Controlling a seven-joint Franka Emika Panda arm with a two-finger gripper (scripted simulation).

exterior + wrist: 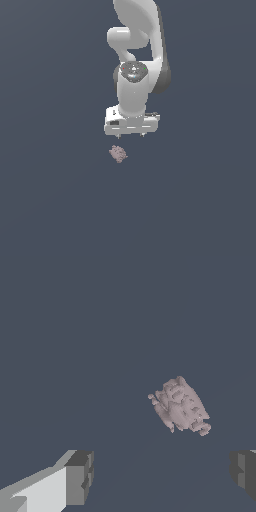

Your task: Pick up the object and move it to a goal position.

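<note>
The object is a tiny lumpy, pale pink-brown blob lying on the dark grey surface. It also shows in the wrist view. My white gripper hangs just behind it in the exterior view, slightly toward that view's right, and is apart from it. In the wrist view the gripper is open, with its two grey fingertips wide apart and nothing between them. The object lies ahead of the fingertips, not between them.
The white arm rises behind the gripper. The dark grey surface stretches all around with no other objects in view. No goal marker shows.
</note>
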